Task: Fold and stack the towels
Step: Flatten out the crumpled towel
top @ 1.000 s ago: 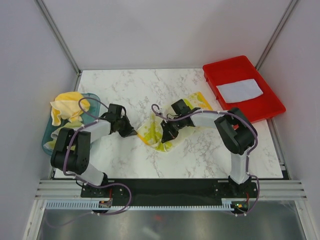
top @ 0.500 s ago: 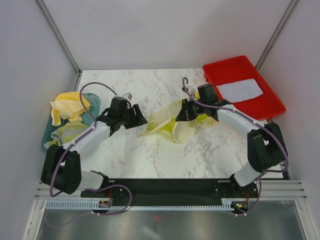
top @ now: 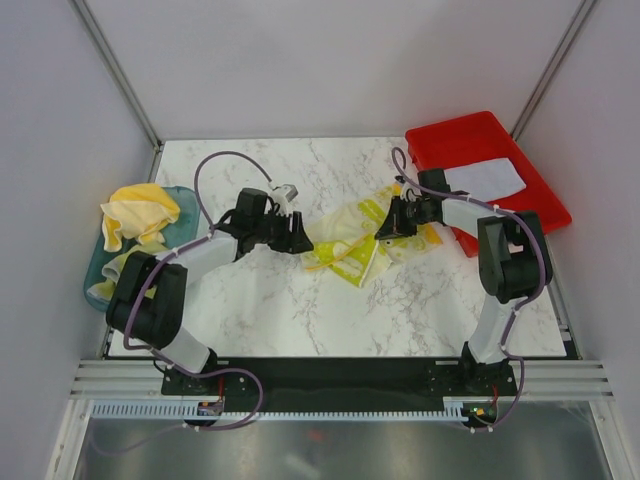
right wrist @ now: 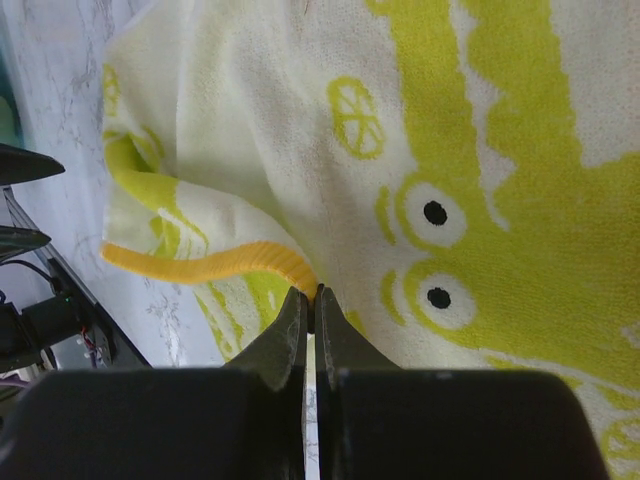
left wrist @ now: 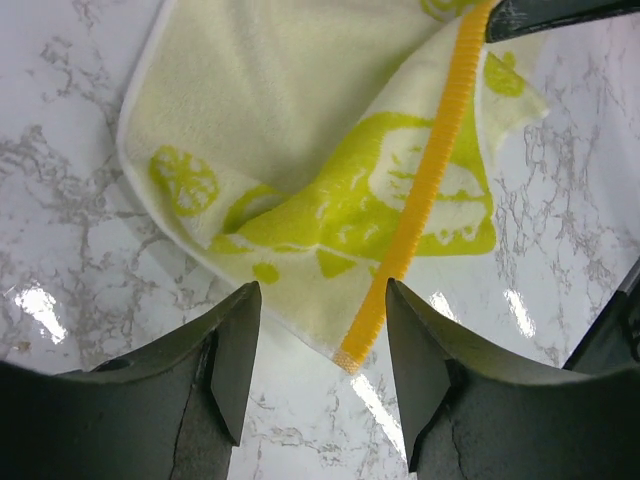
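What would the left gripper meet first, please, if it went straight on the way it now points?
Most likely the printed towel: its orange-trimmed corner lies just ahead of the open left gripper, roughly between its fingertips, though depth is hard to judge.

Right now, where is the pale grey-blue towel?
In the top view, the pale grey-blue towel lies flat inside the red tray, at the far right.
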You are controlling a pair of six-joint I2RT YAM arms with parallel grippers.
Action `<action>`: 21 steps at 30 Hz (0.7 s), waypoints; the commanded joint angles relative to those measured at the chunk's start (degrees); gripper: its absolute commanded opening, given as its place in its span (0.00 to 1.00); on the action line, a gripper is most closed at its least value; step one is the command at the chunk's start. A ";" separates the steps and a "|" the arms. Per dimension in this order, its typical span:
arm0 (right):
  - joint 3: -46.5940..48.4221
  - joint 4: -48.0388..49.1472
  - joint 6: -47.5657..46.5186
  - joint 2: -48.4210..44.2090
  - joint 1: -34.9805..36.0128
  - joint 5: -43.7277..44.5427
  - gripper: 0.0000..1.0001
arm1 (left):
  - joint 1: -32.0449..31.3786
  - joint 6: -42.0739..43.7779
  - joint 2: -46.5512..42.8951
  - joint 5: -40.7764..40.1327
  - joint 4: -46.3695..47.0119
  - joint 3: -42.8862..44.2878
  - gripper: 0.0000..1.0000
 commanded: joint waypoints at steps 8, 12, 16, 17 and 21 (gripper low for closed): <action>2.89 3.38 3.34 0.54 -2.83 -2.89 0.00 | -12.84 13.19 -5.68 -21.30 -0.61 -4.58 0.59; 2.54 4.18 3.87 0.45 -2.75 -3.24 0.00 | -17.14 15.65 -6.04 -26.35 -0.88 -5.20 0.61; 2.01 4.70 3.96 0.45 -2.75 -3.33 0.00 | -19.52 15.91 -4.46 -30.83 -2.11 -3.88 0.62; 1.84 4.88 3.96 0.36 -2.84 -3.42 0.00 | -19.79 15.91 -3.32 -31.01 -1.85 -3.62 0.62; 1.66 5.58 4.49 0.28 -2.84 -3.77 0.00 | -23.03 17.14 0.99 -34.52 -2.72 -0.98 0.62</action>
